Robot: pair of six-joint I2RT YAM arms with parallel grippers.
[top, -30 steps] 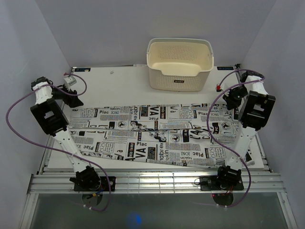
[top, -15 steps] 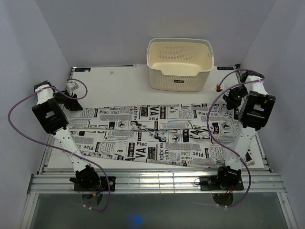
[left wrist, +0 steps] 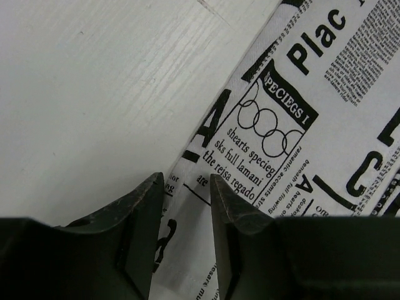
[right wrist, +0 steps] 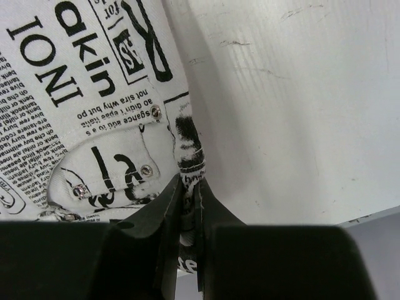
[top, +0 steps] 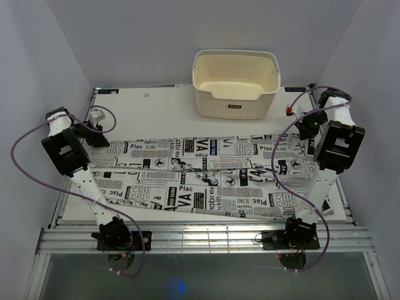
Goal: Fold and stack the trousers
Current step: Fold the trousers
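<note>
The newspaper-print trousers (top: 200,172) lie spread flat across the table, legs to the left, waist to the right. My left gripper (top: 100,141) is at the far left corner of a leg; in the left wrist view (left wrist: 186,187) its jaws stand a little apart with the cloth's hem (left wrist: 187,237) lying between them. My right gripper (top: 306,132) is at the far right waist corner; in the right wrist view (right wrist: 187,187) it is shut on the waistband edge (right wrist: 189,150), beside a riveted pocket (right wrist: 119,169).
A cream perforated basket (top: 236,83) stands at the back centre of the white table (top: 156,112). Purple cables loop from both arms. The table's right edge (right wrist: 369,215) is close to the right gripper.
The left gripper has come down onto the leg corner. The right gripper has shifted slightly back at the waist.
</note>
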